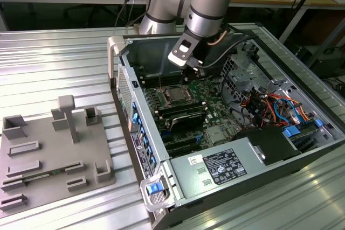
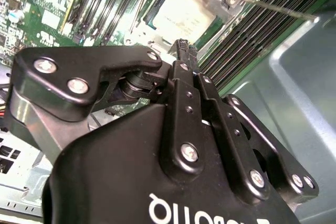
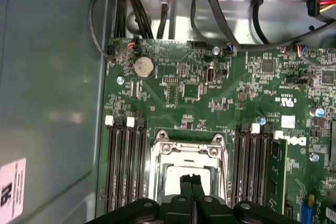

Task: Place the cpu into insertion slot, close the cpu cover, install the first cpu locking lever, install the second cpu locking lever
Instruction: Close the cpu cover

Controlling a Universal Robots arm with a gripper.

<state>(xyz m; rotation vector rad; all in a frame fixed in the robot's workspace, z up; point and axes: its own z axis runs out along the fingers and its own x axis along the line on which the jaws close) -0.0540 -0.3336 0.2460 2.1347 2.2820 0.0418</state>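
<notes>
I am watching the gripper point(image 3: 191, 181) hovering just above the cpu socket, which is sitting near the middle of the motherboard point(image 3: 173, 85) inside the open computer case point(image 1: 124, 87). Its fingers point(image 3: 186, 183) are pressing together, showing only a thin seam between the tips, and I am seeing nothing gripped between them. The cpu point(image 3: 173, 179) is lying in the socket as a pale square, directly under the fingertips. The cpu cover point(image 3: 186, 149) is framing it and looks to be lying flat, with the chip showing through its window. In the second wrist view a thin wire locking lever point(image 2: 278, 8) is reaching out from a corner of the cover, across the memory slots point(image 2: 247, 35) toward the case wall; I cannot tell whether it is hooked down. Banks of dark memory slots are running along both sides of the socket, and a coin cell point(image 3: 143, 67) is sitting nearer the motherboard edge where the black cables point(image 3: 157, 3) are coming in. In the exterior view the arm point(image 1: 207, 4) is reaching down into the case, which is lying on a ribbed metal table point(image 1: 64, 63). A grey fixture tray point(image 1: 48, 160) is resting on that table, apart from the case, toward the exterior view's left.
</notes>
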